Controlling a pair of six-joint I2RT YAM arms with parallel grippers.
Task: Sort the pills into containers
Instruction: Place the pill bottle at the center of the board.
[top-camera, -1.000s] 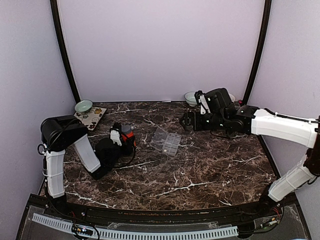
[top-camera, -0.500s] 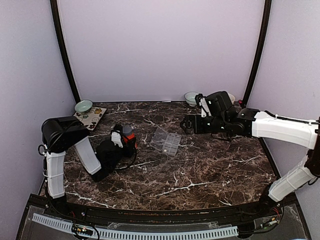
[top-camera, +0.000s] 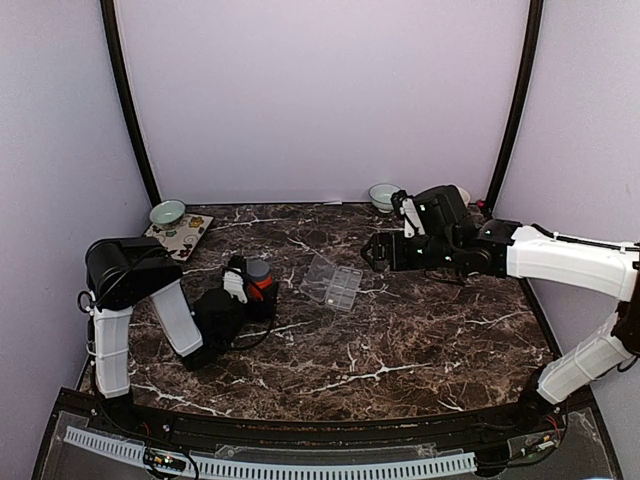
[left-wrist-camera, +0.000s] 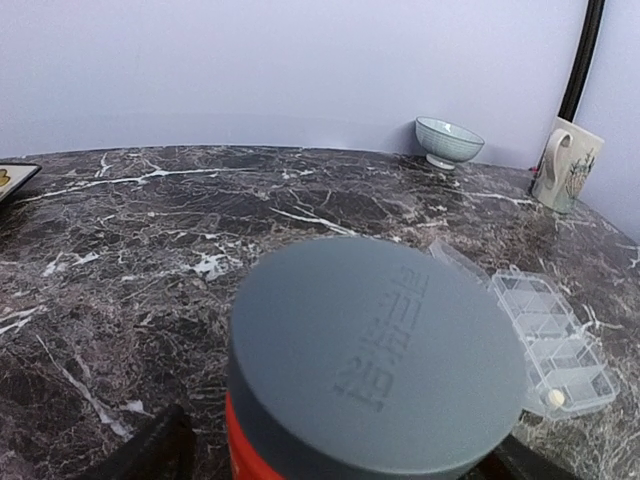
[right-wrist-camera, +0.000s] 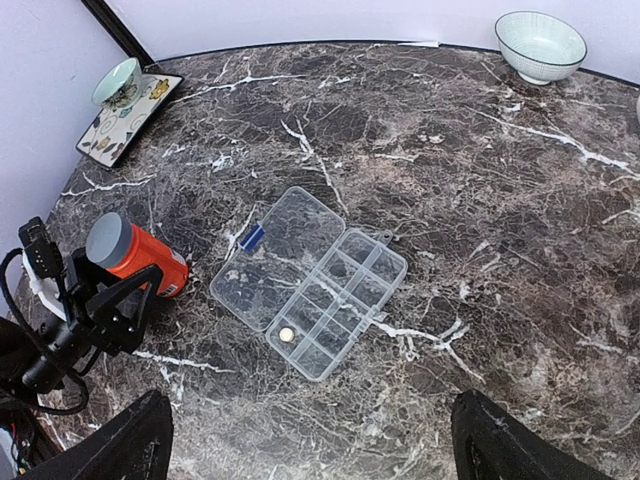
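Near left, low on the dark marble surface (top-camera: 400, 340): left fingers (left-wrist-camera: 155, 450) set wide on either side of an orange bottle (right-wrist-camera: 140, 262) with a grey cap. Slight gap visible beside one finger in the left wrist view, so read as parted, not clamped, nothing else in them. Just right of the bottle, mid-surface: clear box (top-camera: 334, 284) of small compartments, lid swung open and lying flat on the far-left side. One pale pill (right-wrist-camera: 286, 334) in a near compartment, small blue piece (right-wrist-camera: 252, 237) on the lid. Long axis of the box slanted, near-left to far-right, square to neither arm. Beyond and right of the box, raised off the surface: right fingers (right-wrist-camera: 130, 440) spread as wide as they go, empty, box framed between them in the right wrist view. Judged: box close to both arms, right one freer to reach down to it, left one taken up with the bottle. Likely catch: slant of the box against a straight approach. Far edge: bowl (top-camera: 167, 212) at left, second bowl (top-camera: 381, 195) and mug (left-wrist-camera: 570, 165) at right.
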